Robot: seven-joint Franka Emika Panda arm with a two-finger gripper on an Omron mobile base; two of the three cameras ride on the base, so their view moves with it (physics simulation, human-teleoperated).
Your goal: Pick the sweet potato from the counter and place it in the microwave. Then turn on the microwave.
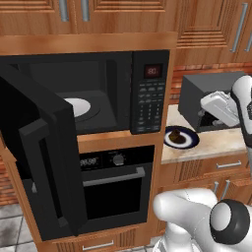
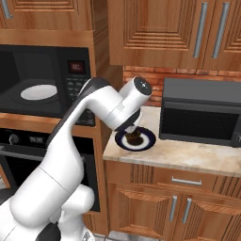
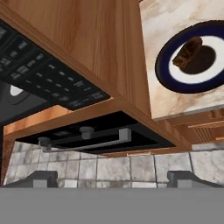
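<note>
- The large built-in black microwave [image 1: 88, 93] stands with its door swung wide, white turntable bare, ready for loading.
- The pale speckled stone counter [image 2: 188, 157] carries a round blue-rimmed plate [image 3: 175, 81].
- The two-finger gripper [image 3: 111, 177], jaws apart and empty, hangs in front of the counter, short of the plate.
- The small dark brown sweet potato [image 3: 187, 51] lies on that plate, unpicked.

Round blue-rimmed plate [image 3: 194, 59]: on the worktop's near left corner, to my right of the oven column. Smaller dark grey box appliance [image 2: 202, 113]: further right, against the red brick backsplash [image 2: 155, 75]. Black oven [image 1: 115, 184] with knobs and bar handle: low on the left. Wooden wall cabinets [image 2: 164, 30] above; grey tiled floor [image 3: 109, 168] below.
</note>
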